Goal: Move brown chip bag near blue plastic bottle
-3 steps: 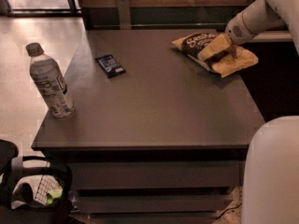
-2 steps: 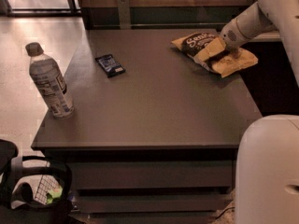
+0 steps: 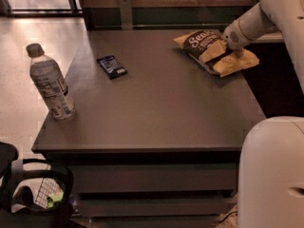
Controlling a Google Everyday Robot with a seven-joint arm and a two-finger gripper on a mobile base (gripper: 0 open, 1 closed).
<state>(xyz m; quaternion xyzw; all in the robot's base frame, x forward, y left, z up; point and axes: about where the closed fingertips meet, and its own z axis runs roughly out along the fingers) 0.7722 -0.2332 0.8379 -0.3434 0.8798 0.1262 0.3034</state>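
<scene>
Far right on the counter (image 3: 161, 103), we are resting the gripper (image 3: 231, 42) on the chip bag (image 3: 202, 42) — grip unclear — wanting a firm hold.

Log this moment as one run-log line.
gripper: at brown chip bag, far right of table | blue plastic bottle: upright, near-left corner | goal: not yet met

Gripper (image 3: 231, 45) at the table's (image 3: 156, 108) 2 o'clock, its contact with the brown chip bag (image 3: 199, 42) hidden, bag lettering partly covered, arm (image 3: 266, 13) cut off at 1 o'clock, blue plastic bottle (image 3: 50, 82) label print unreadable, dark-blue packet (image 3: 111, 66) print too small.
</scene>
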